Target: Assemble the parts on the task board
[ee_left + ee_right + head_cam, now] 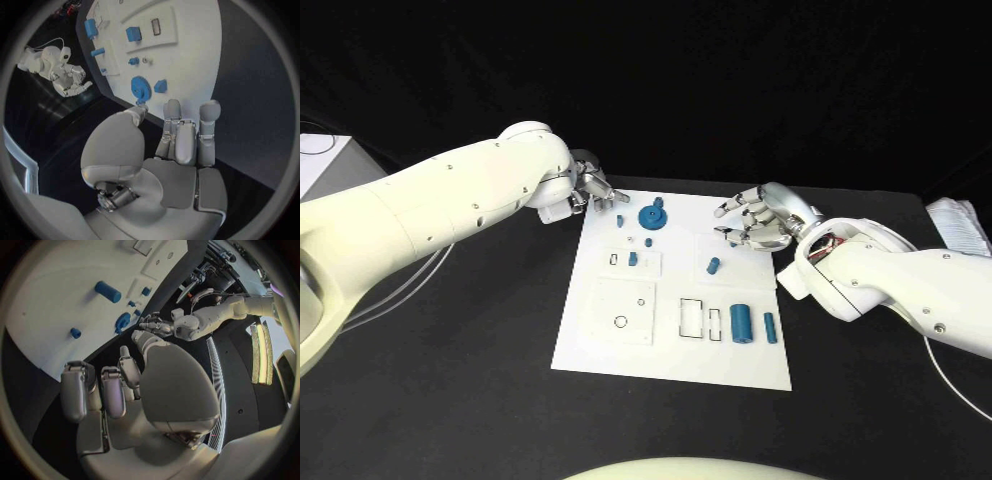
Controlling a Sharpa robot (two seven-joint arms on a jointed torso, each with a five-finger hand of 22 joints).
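The black surface [444, 400] carries the white task board [675, 350]. The left hand [589, 190] at its far left corner and the right hand [759, 220] at its right edge are both released, fingers apart. Blue parts [741, 323] lie on it.

Bare task board [610, 345] near the front; gear [653, 214] (far edge) stands between both hands.

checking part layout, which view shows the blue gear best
The left wrist view: the blue gear sits large just beyond the left hand, teeth visible. The head view shows the gear small, at the far end of the task board. The right wrist view shows it small, edge-on.
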